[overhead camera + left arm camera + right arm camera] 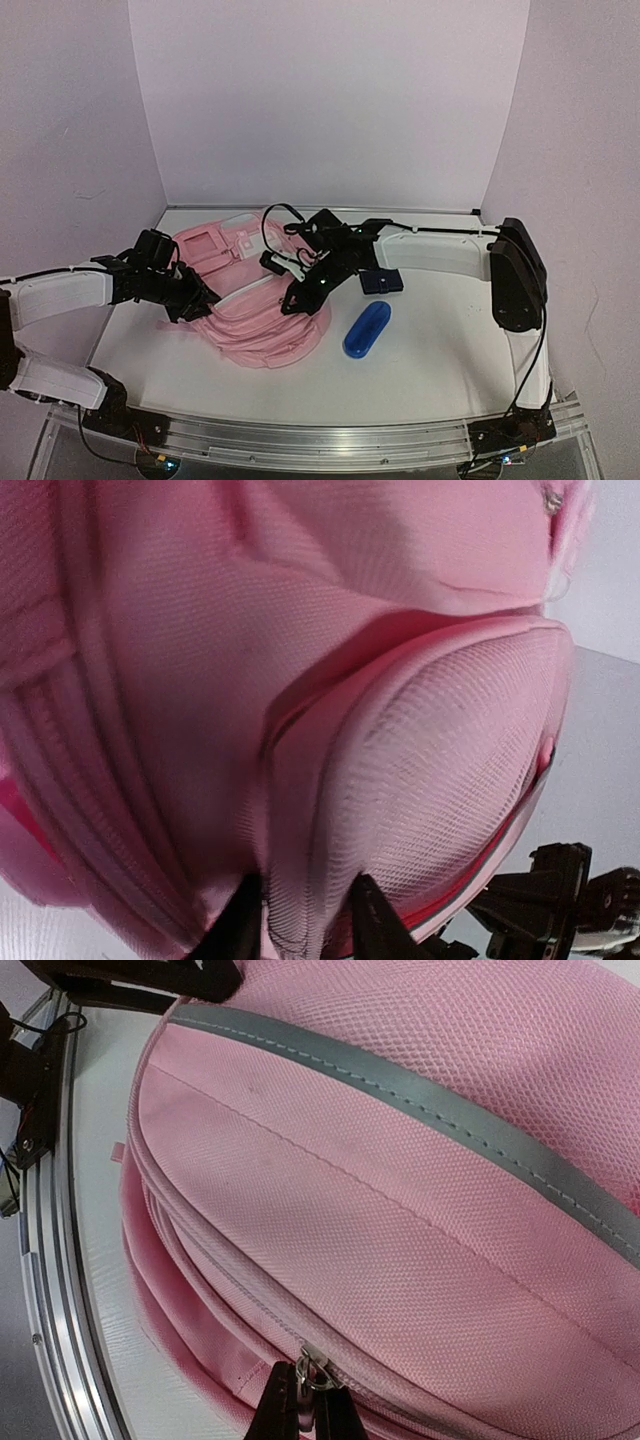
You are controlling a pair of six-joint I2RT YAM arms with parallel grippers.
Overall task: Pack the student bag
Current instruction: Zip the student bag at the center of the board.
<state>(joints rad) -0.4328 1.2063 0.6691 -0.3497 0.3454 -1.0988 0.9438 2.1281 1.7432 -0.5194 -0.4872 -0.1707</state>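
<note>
The student bag (pixel 262 318), a soft pink backpack, lies flat on the table left of centre. My left gripper (pixel 200 300) is at its left side. In the left wrist view a fold of its pink mesh fabric (pixel 430 780) fills the gap between the two dark fingers (pixel 372 925), which press in on it from both sides. My right gripper (pixel 293 300) sits at the bag's right edge. In the right wrist view its fingers (pixel 305 1410) are pinched on the metal zip pull (pixel 315 1372) of a closed zip running round the bag.
A blue oblong case (pixel 366 328) lies on the table right of the bag, and a small dark blue flat object (pixel 381 282) sits behind it. A grey strip (pixel 400 1090) crosses the bag. The aluminium rail (pixel 330 440) lines the table's near edge, and white walls stand on three sides.
</note>
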